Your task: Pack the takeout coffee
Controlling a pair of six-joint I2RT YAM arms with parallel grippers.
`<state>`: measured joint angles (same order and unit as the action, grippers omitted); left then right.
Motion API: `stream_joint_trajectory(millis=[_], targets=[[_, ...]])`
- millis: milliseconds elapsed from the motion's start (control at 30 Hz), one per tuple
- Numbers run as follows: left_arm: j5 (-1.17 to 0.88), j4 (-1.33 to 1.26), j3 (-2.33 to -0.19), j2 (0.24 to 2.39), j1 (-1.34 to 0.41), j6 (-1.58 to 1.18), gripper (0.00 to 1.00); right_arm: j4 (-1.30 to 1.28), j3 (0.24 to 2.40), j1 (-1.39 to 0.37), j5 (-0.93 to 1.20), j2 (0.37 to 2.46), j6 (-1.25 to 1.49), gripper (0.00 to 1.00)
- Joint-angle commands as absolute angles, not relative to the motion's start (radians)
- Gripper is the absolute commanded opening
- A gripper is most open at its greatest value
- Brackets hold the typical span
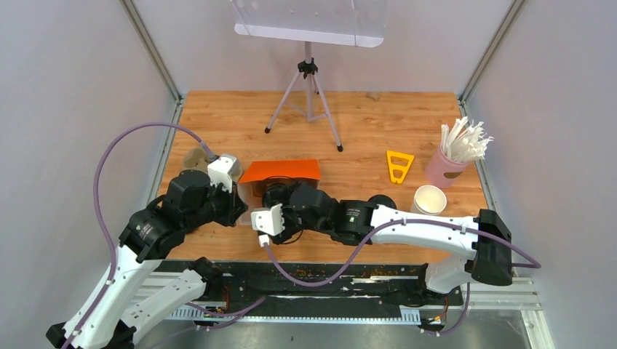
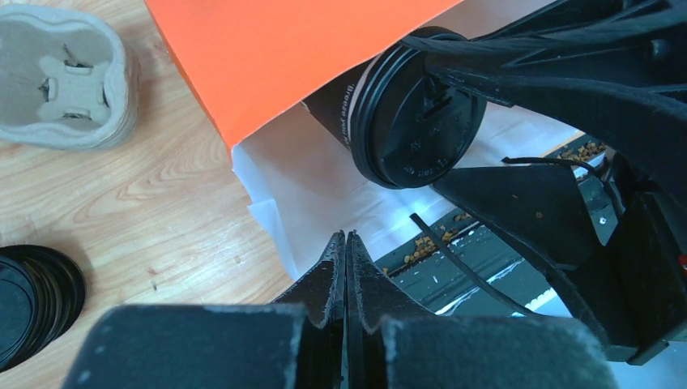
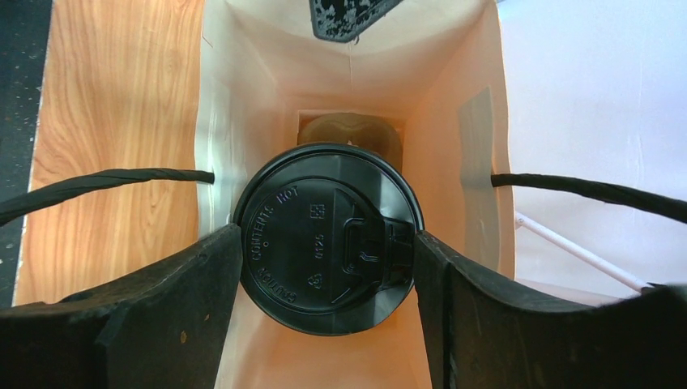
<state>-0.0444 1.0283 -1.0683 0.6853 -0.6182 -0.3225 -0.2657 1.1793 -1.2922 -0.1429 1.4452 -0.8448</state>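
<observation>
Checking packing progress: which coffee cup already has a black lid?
The held cup, in the jaws of the right gripper, at the orange bag; the white cup by the pink straw cup is uncovered.

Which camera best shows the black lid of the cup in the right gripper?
The right wrist view: the black lid faces the camera squarely, held in the right gripper, embossing legible. The left wrist view shows it obliquely, partly crossed by that gripper. The top view loses it among the dark arms.

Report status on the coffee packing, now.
Left gripper shut at rim of orange bag. Right gripper clamped on lidded cup, at bag mouth. Handles flank it; mouth unobstructed.
</observation>
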Motion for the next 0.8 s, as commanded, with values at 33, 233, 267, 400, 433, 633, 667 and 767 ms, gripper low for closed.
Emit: stream_joint_trajectory(millis=[33, 233, 267, 400, 433, 633, 667, 767], targets=[[-0.05, 0.962, -1.067, 0.689, -0.616, -0.316, 0.0, -0.212, 1.257, -1.277, -0.095, 1.462, -0.89, 0.73], [-0.004, 0.979, -1.078, 0.689, -0.615, -0.348, 0.0, -0.195, 1.198, -1.269, -0.085, 1.435, -0.881, 0.73], [0.021, 1.001, -1.092, 0.692, -0.616, -0.36, 0.0, -0.199, 1.198, -1.264, -0.087, 1.43, -0.873, 0.73], [0.138, 1.093, -1.168, 0.686, -0.616, -0.406, 0.38, -0.217, 1.194, -1.254, -0.1, 1.414, -0.848, 0.73], [0.159, 1.107, -1.184, 0.681, -0.616, -0.408, 0.42, -0.217, 1.19, -1.253, -0.103, 1.411, -0.845, 0.73], [0.226, 1.12, -1.175, 0.665, -0.616, -0.401, 0.54, -0.216, 1.187, -1.25, -0.103, 1.402, -0.819, 0.73], [0.222, 1.107, -1.153, 0.664, -0.616, -0.398, 0.54, -0.215, 1.189, -1.25, -0.104, 1.401, -0.816, 0.73], [0.216, 1.044, -1.092, 0.667, -0.616, -0.394, 0.56, -0.219, 1.185, -1.25, -0.107, 1.399, -0.812, 0.73]])
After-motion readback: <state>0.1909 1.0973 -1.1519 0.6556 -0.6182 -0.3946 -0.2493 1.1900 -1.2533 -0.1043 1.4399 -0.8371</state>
